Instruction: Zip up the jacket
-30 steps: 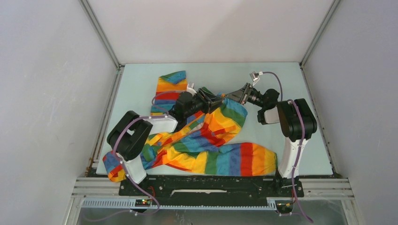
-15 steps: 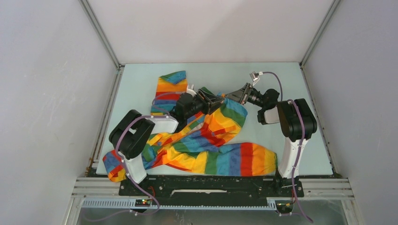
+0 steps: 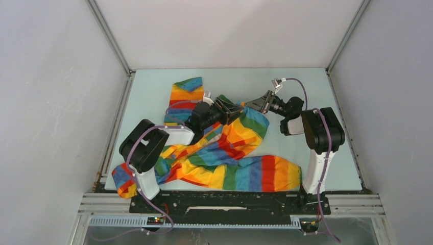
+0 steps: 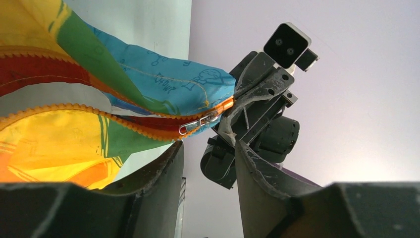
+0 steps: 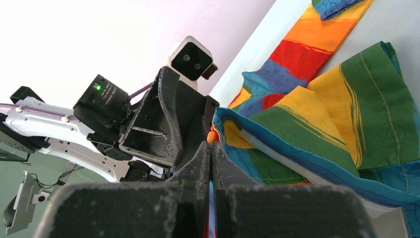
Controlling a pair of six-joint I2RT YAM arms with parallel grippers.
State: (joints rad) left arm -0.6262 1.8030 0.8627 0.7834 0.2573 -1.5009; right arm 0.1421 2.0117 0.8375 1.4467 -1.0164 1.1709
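Left wrist view: my right pincer [image 4: 232,110] is clamped on the orange zipper end [image 4: 224,105] of the jacket [image 4: 163,74] sprawled across the table [image 3: 286,87], likely to keep the track taut, while my left pincer [image 4: 208,151] gapes at 6 o'clock under the slider pull [image 4: 198,123], not yet gripping it.

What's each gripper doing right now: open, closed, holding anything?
Left gripper: open, holding nothing.
Right gripper: closed on the jacket, at its zipper end.

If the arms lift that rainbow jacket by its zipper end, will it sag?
Likely sags: the jacket lies crumpled in soft folds. Probably light: thin fabric drapes from the right gripper pinching it. The zipper curves loosely, so it may buckle.
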